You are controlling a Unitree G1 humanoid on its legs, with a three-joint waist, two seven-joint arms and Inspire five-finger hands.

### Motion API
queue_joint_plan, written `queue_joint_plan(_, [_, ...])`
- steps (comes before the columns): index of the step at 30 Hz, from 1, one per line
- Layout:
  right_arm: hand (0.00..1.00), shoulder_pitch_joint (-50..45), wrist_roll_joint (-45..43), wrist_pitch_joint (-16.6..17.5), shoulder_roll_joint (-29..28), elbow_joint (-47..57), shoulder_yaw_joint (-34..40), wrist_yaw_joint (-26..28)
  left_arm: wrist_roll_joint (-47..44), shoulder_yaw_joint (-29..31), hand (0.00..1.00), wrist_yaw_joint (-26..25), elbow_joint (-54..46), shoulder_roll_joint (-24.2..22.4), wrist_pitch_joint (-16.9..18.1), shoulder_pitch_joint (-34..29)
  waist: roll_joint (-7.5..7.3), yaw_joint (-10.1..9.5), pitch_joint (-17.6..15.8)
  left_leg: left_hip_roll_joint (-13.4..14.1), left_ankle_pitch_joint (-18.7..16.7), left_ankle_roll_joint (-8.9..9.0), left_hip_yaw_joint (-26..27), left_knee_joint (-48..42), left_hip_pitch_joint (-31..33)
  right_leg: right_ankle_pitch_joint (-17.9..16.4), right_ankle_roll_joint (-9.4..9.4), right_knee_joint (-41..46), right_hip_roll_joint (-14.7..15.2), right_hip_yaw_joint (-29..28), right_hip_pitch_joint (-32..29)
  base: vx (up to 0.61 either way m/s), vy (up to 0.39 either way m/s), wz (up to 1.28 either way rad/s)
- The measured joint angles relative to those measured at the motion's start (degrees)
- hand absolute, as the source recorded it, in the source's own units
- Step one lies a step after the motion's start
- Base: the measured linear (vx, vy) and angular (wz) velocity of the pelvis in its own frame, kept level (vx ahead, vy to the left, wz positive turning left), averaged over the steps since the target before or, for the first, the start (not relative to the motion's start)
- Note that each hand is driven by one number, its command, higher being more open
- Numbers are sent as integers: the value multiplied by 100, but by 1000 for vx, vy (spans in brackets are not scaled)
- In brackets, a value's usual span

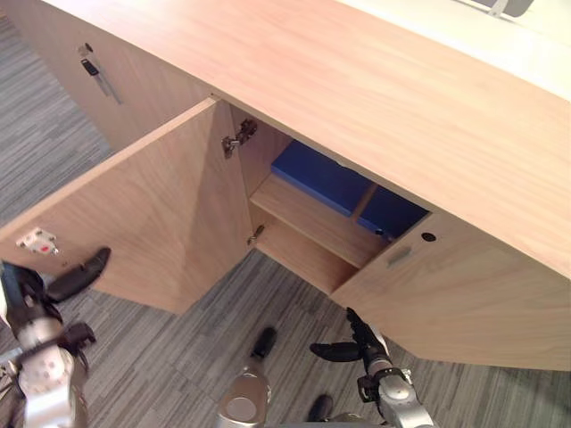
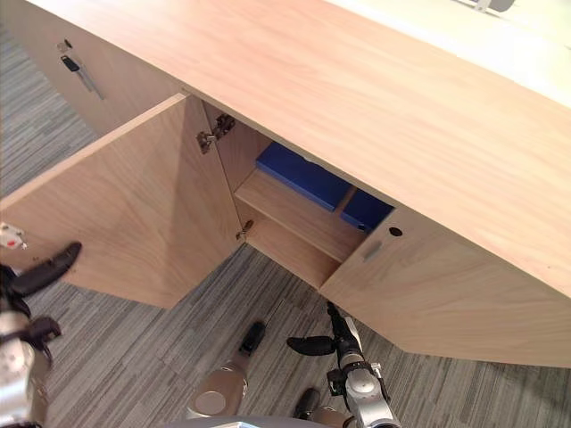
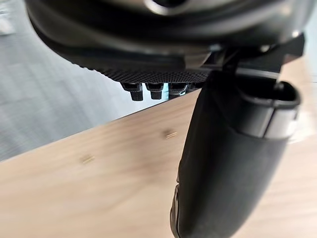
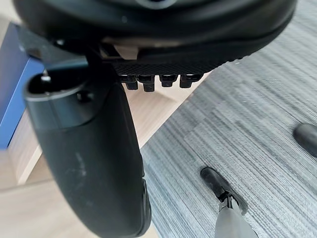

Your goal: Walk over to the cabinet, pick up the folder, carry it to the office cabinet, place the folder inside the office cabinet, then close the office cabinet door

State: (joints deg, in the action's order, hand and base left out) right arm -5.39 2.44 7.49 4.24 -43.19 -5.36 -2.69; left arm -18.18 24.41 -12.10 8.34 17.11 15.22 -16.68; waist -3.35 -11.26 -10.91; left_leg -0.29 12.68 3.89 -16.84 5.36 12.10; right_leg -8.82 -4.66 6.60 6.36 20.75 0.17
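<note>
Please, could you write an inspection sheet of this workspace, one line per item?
Surface: wooden cabinet top, above the shelves.
Job's things: blue folder lies on the upper shelf inside the cabinet; left door stands wide open.
Clutter: nothing seen.
Robot hands: left robot hand open, near the open door's outer edge; right robot hand open, low before the right door.
Cables: nothing seen.
Surroundings: grey striped carpet.
</note>
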Motion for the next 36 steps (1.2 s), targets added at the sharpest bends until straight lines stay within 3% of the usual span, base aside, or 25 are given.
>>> queue_joint_plan(1, [100,-20,0,-7,-81,-128,117,-15,-3,-296,100,5,-228,-353,6,-435,6,30,5,1,-7,-8,56,0,-45,21,-12,1,10,-60,-4,-75,44,-18])
queue_joint_plan(5, [100,-133,-3,-36,-217,-358,377,-97,-4,-1510,100,179,-445,-1004,-16,-1439,48,132,45,77,-68,-61,435,0,-82,20,-23,5,13,-270,-53,-101,46,-23])
queue_joint_plan(9, [100,-272,-35,-52,-211,-470,400,-205,-39,-2863,100,880,-537,-1152,-93,-1973,166,244,107,134,-73,-64,745,0,-60,15,-32,54,-14,-591,-198,-86,42,-23])
queue_joint_plan(13, [100,-124,-59,-47,-220,-451,383,-205,-7,-3863,100,1376,-452,-960,-295,-1460,236,580,130,261,-73,-64,1188,1,15,20,-27,139,-81,-1094,-533,-50,13,-58])
queue_joint_plan(18, [100,-16,-119,-53,-206,-449,358,-242,279,-4579,100,1396,1,-896,-293,243,238,931,129,382,-80,-74,1768,0,210,396,-9,-28,-169,-1637,-972,12,-10,-64])
queue_joint_plan(22, [100,28,-162,-50,-200,-438,275,-256,875,-4534,100,910,487,-918,-320,1261,238,1177,129,408,-94,-96,1985,-3,185,645,3,-269,-166,-1788,-974,90,-15,-37])
queue_joint_plan(28, [100,23,-281,-71,-153,-521,559,-200,1383,-3477,100,300,1282,-614,-497,2149,241,1449,127,412,-122,-119,2075,-28,-107,787,-11,-567,-190,-1790,-541,125,-37,-5])
queue_joint_plan(31, [100,25,-284,-79,-10,-583,749,-125,1371,-3100,100,218,1463,-305,-510,2159,269,1530,110,435,-152,-96,2105,-25,-245,781,-2,-623,-206,-1795,-403,27,-38,-4])
queue_joint_plan(36, [100,25,-283,-173,133,-769,1036,-109,1336,-3043,100,418,1424,-338,-470,1639,300,1532,93,448,-290,-82,2232,5,-483,751,27,-671,-202,-1911,-215,-10,-2,-13])
